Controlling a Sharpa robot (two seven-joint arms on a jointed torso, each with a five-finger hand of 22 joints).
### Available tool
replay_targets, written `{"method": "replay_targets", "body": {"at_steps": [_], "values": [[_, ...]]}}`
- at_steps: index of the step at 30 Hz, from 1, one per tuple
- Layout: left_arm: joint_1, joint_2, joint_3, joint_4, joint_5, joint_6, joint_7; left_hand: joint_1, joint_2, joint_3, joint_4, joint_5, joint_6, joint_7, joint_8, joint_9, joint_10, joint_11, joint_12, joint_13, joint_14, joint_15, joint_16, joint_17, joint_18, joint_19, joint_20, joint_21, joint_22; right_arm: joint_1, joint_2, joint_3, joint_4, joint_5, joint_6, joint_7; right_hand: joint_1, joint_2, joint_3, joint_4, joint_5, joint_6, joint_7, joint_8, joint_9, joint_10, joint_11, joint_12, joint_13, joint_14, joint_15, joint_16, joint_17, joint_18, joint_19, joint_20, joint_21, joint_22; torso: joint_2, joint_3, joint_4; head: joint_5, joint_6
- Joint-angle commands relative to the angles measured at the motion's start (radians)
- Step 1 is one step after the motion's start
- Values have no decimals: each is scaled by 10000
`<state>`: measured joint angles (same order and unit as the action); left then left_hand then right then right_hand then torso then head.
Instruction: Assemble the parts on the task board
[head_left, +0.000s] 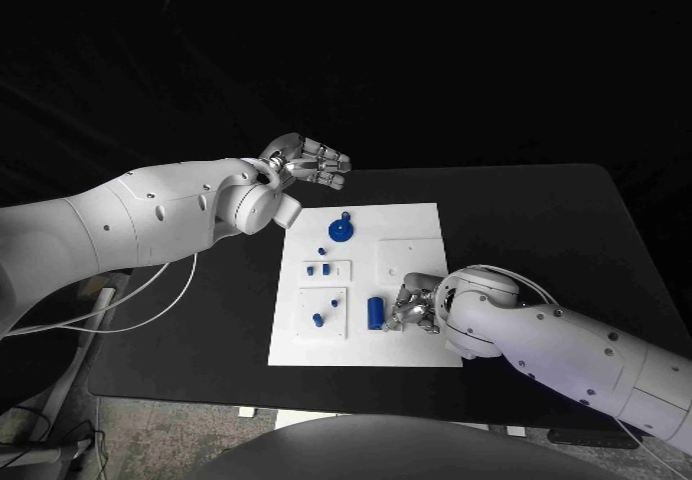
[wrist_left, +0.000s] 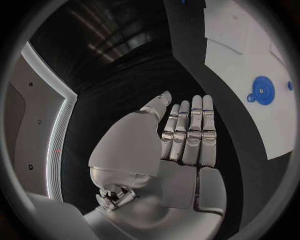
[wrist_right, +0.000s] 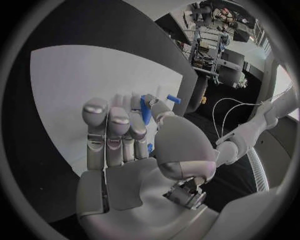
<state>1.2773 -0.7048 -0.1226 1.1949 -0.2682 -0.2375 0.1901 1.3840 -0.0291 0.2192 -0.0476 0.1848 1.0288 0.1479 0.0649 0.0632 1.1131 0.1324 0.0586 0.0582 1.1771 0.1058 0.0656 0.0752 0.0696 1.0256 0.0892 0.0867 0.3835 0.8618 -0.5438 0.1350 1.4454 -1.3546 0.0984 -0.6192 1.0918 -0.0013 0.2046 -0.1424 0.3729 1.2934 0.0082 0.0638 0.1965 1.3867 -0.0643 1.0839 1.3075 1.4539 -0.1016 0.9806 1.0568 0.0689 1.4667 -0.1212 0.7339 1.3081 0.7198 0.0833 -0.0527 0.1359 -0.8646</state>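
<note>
I judge the assembly barely past its start. The task board lies in the middle of the black table, and most of the blue parts on it look unplaced to me. A round blue disc with a small tab lies flat near the board's far end. Two small blue pegs stand in a raised square block, and two more small pegs stand in the block farther from me; these may already be seated, though from the head view I cannot tell for sure.

My right hand rests low on the board at its near right side, fingers reaching toward the blue cylinder that stands or lies just beside the nearer block. In my right wrist view the cylinder shows just behind my fingertips, close to the thumb, but I cannot tell whether I am pinching it or only touching it.

My left hand hangs above the table beyond the board's far left corner, well apart from every part. Its fingers lie straight and close together with the thumb alongside, and it holds nothing.

What is left, as I read it: secure the cylinder, seat it where it belongs, then deal with the disc, which lies untouched.
</note>
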Motion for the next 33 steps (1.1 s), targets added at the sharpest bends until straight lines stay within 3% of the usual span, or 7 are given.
{"method": "replay_targets", "body": {"at_steps": [1,19,27,30,33], "values": [[13,4,3,17,9,213,-18,-42,-30,-7,41,-24,-52,-8,-16,-7,-68,-4,13,-4,-12,51,-13,15,-21,-36,32,-64,-30,-3,-18,8,-22,115,50,47,29,-48,10,-25,18,-7,-9,1,19,83,8,23,33,11,-62,-1,-22,-188,545,-90,38,383,0,-4,-5,-7,0],[13,-1,-2,23,10,199,-42,-14,-29,-19,59,-12,-69,-3,-18,-8,-78,-1,14,-4,-23,54,-13,16,-23,-14,36,-91,-111,-100,6,5,-66,144,106,104,-65,-41,-198,95,-335,0,-11,1,20,86,13,20,42,10,-61,-5,-39,-185,547,-88,27,377,1,-9,4,-7,-25],[13,0,-3,18,10,139,15,-14,-29,-19,59,-12,-69,-3,-18,-8,-78,-1,14,-4,-23,54,-13,16,-23,-14,36,-91,-111,-105,-330,8,223,100,-595,291,-27,-143,-393,205,-436,-155,39,2,38,39,42,-30,19,9,-56,-3,-39,-168,551,-88,22,368,-9,10,-9,-85,85],[12,-2,-4,18,19,86,105,3,-30,-20,61,-16,-71,-1,-18,-8,-77,-4,16,-3,-22,52,-12,16,-24,2,33,-92,-174,-103,-675,98,513,208,-940,463,-21,-220,-492,298,-618,-465,153,-6,18,36,117,98,104,13,-16,26,-15,-145,552,-61,43,373,-21,22,-19,-174,156],[11,-21,-4,21,78,11,272,0,-34,-25,59,-35,-59,-6,-16,-8,-56,-9,16,-4,-2,46,-8,20,-26,10,30,-89,-189,-95,-1168,343,909,382,-1216,651,93,-293,-573,538,-1022,-758,264,-9,-8,58,197,205,159,14,31,68,13,-83,556,-6,108,390,-18,29,-38,-247,251]]}}
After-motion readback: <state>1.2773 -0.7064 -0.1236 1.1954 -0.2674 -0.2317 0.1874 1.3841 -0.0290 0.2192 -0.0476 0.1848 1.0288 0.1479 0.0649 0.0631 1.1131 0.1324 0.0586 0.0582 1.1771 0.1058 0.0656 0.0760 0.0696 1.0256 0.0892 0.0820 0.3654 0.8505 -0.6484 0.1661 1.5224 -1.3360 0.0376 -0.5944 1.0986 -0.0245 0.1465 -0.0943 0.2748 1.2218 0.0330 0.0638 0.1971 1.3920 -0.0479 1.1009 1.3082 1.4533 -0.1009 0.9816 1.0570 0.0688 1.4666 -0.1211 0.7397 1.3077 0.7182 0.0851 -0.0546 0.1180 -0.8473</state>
